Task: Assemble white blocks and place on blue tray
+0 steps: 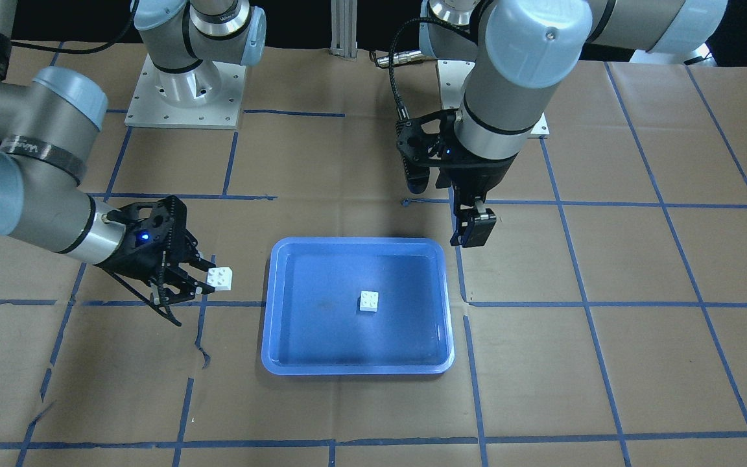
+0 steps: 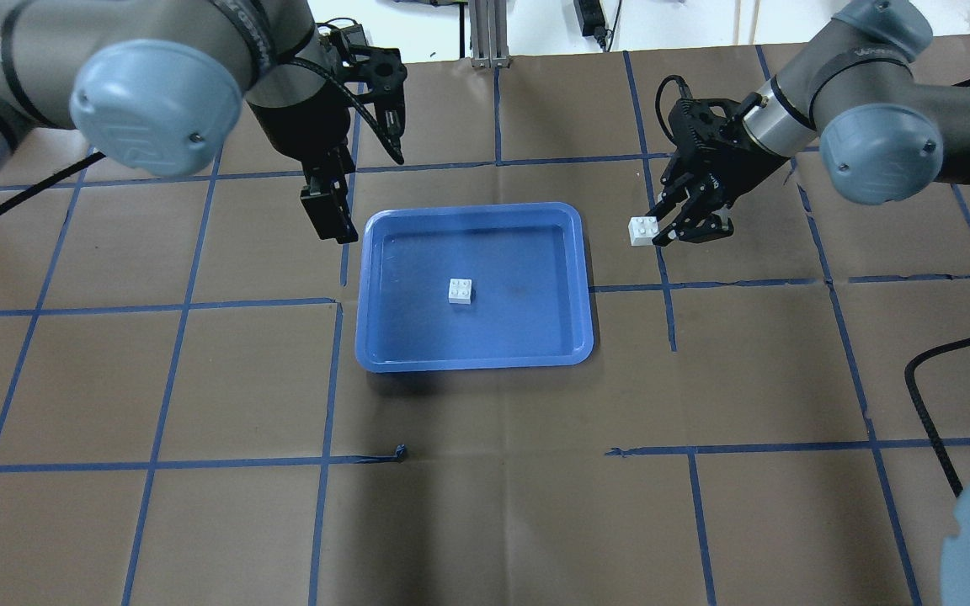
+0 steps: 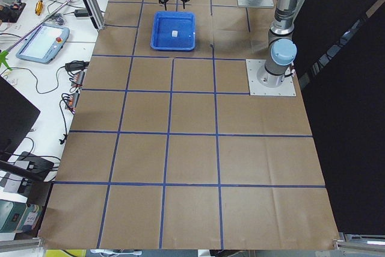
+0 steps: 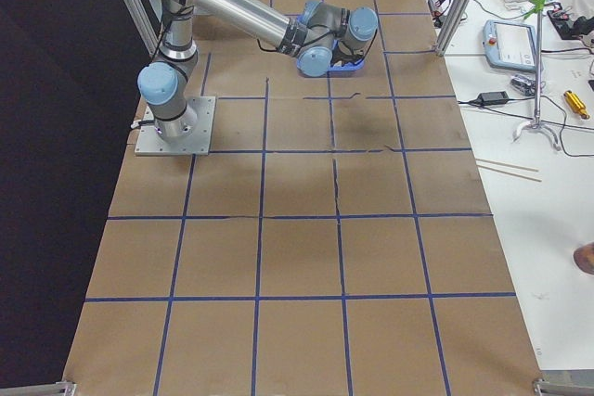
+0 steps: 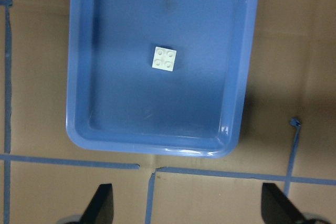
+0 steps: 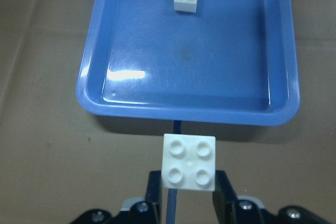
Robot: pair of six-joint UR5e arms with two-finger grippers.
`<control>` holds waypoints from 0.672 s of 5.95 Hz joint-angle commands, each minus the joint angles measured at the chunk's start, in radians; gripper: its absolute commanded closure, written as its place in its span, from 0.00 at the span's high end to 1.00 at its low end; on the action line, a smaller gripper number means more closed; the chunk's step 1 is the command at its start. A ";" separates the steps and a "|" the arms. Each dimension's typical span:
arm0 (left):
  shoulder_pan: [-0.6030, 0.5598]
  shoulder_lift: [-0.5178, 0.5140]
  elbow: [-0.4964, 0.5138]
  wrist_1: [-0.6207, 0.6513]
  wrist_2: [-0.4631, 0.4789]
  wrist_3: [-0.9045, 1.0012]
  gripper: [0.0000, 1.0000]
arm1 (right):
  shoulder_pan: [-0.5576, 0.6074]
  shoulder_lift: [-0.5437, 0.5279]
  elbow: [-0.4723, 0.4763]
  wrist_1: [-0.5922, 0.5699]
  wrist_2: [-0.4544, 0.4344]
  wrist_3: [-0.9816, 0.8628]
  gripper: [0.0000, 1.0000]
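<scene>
Paper-covered table carries the blue tray.

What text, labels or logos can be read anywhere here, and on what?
Nothing reads cleanly.
Right arm band: white lettering, too blurred to quote.
Pendant: screen and labels too small to read.
No text on the tray, loose block or held block.
</scene>
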 commanded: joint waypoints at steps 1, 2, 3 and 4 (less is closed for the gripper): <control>0.005 0.093 0.000 -0.079 -0.006 -0.129 0.99 | 0.111 0.009 0.053 -0.178 -0.001 0.186 0.14; 0.008 0.107 0.006 -0.071 0.004 -0.247 0.99 | 0.147 0.009 0.090 -0.256 -0.001 0.245 0.14; 0.031 0.113 0.003 -0.041 0.015 -0.450 0.99 | 0.205 0.028 0.112 -0.348 -0.002 0.303 0.14; 0.060 0.134 -0.003 0.002 0.018 -0.595 0.99 | 0.263 0.073 0.112 -0.450 -0.008 0.396 0.14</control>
